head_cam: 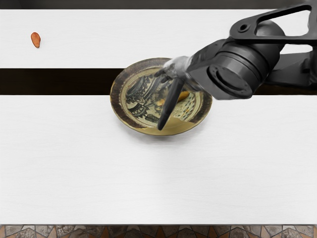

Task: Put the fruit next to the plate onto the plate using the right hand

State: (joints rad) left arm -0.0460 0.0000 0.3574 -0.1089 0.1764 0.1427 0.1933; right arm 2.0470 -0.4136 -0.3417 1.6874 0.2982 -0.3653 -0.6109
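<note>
Your right hand (172, 84) hangs over the patterned plate (115, 94) with an orange sliver of fruit (184, 94) showing beneath it, and because the wrist hides whether the hand grips it or has let go, pulling away carelessly could drag the fruit off the plate.

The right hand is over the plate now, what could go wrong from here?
First, only a sliver of orange fruit shows under the right hand, so I cannot tell if it is gripped; it might roll off the plate or get dragged out when the hand lifts. Second, the hand reaches down to the plate's near rim and may knock or tip it.
</note>
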